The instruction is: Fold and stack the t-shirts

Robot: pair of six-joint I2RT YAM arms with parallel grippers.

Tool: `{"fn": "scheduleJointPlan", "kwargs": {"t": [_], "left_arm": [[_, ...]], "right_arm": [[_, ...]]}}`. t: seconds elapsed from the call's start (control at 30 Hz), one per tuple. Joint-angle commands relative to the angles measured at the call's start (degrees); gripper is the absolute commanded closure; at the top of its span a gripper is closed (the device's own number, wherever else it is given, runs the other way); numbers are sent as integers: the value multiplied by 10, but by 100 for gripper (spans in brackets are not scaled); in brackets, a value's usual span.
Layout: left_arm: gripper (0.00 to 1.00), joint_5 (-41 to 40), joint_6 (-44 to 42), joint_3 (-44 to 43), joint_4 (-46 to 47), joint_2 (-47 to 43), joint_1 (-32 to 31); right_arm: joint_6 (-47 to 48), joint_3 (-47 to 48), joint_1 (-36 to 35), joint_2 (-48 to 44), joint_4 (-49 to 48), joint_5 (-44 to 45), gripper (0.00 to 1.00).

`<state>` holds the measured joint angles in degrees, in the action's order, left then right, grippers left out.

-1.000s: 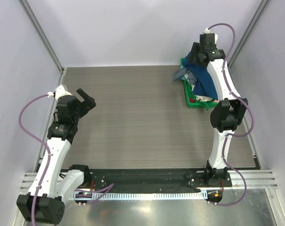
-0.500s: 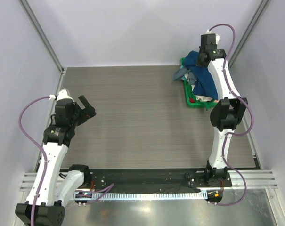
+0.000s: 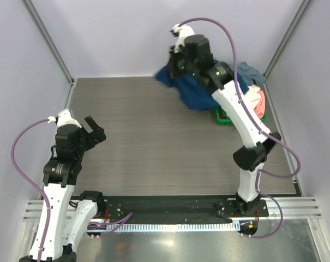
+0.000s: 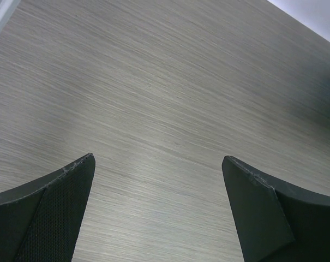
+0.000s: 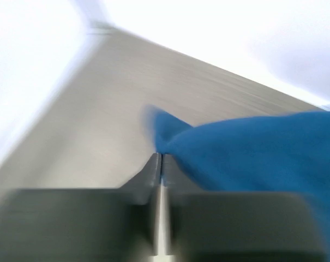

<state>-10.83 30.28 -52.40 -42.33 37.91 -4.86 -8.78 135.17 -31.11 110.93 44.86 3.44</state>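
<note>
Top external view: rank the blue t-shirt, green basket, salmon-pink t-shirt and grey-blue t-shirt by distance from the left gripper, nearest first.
From the left gripper, open, at the left side:
1. blue t-shirt, far centre, held up by the right gripper.
2. green basket, far right.
3. salmon-pink t-shirt and grey-blue t-shirt, far right past the arm: too close to call.

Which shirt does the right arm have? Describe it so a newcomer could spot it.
Look to the table's far right corner, where a green basket holds a heap of shirts. Just left of it, a dark blue shirt hangs from the right tool, shut on its edge. Unlike the grey-blue shirt and salmon-pink shirt, it is the only one gripped.
</note>
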Motion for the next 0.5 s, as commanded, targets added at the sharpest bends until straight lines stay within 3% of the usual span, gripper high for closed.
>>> {"fn": "scheduleJointPlan", "kwargs": {"t": [0.0,0.03,0.07,0.1,0.17,0.23,0.33,0.47], "left_arm": [[0,-15,-9,5,-2,-18,-1],[0,-15,-8,5,-2,-21,-1],[0,-16,-8,5,-3,-24,-1],[0,-17,-8,5,-6,-26,-1],[0,-19,-8,6,-7,-29,-1],[0,-19,-8,7,-6,-29,-1],[0,-15,-9,7,-3,-22,-1],[0,0,-11,7,-1,-12,-1]], "right_arm": [[-11,-20,-33,-92,-54,-38,72],[-9,-38,-33,-93,-52,17,33],[-7,-73,-33,-97,-46,42,10],[-9,-89,-27,-98,-42,65,0],[-20,-140,-13,-100,-37,110,0],[-55,-169,39,-104,-38,101,0],[-99,-220,131,-97,-56,41,0],[-96,-219,182,-28,-91,-41,0]]}}
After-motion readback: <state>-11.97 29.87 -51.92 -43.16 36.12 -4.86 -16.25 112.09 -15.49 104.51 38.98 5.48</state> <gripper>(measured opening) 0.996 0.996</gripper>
